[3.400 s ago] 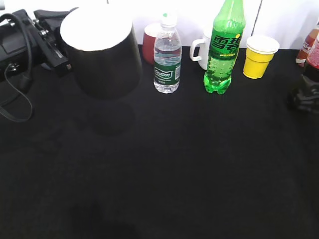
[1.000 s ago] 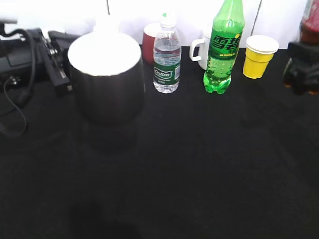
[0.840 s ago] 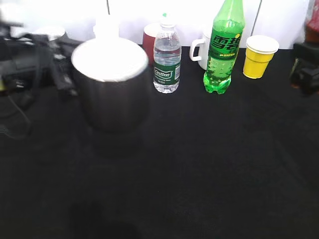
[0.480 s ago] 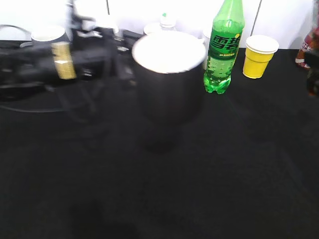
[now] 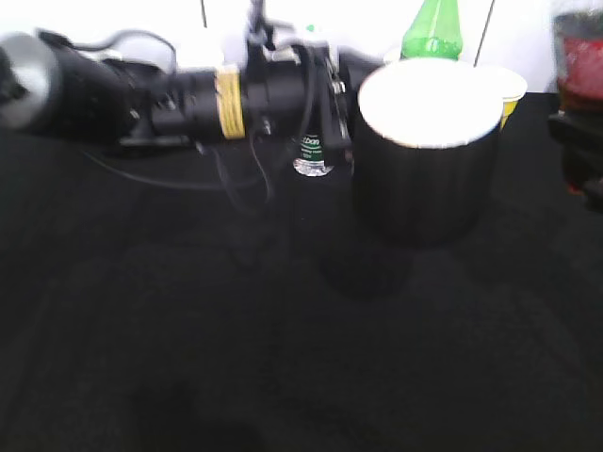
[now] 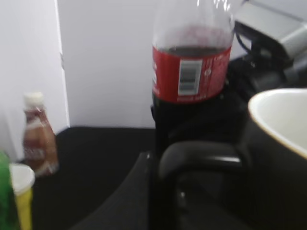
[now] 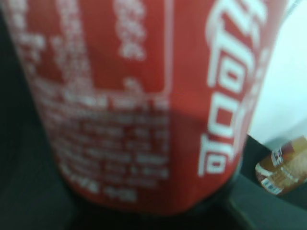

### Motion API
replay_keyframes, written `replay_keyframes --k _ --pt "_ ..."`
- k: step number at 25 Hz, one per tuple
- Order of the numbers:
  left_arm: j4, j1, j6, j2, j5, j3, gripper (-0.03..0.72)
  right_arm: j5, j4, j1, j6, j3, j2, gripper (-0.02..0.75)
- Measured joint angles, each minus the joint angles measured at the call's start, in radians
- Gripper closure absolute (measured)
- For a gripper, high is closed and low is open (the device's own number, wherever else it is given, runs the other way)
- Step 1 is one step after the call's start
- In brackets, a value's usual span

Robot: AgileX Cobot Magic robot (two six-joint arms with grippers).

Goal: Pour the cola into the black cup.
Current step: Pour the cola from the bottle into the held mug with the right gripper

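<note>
The black cup, glossy with a white inside, hangs above the black table right of the middle. My left gripper reaches across from the left and is shut on its handle. In the left wrist view the handle sits at my left gripper, with the black cup at the right. The cola is at the far right edge, held up by my right gripper. It stands behind the cup in the left wrist view. Its red label fills the right wrist view.
A green soda bottle, a yellow cup and a water bottle stand at the back, partly hidden by the left arm and cup. A small brownish bottle stands at the far right back, also in the right wrist view.
My left arm has carried the black cup from the left side to right of the middle, covering the back row. The cola has risen at the right edge.
</note>
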Motion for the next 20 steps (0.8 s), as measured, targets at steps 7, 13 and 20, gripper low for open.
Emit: replay_keyframes --k 7,13,20 --pt "0.059 0.0 -0.037 0.009 0.059 -0.001 0.646 0.067 -0.108 0.0 -0.047 -0.013 0.0 0.381" --pt "0.032 0.0 -0.039 0.009 0.208 -0.001 0.646 0.093 -0.182 0.0 -0.064 -0.055 0.0 0.381" --pt "-0.048 0.001 -0.04 0.009 0.265 -0.001 0.646 0.172 -0.309 0.0 -0.088 -0.094 0.0 0.381"
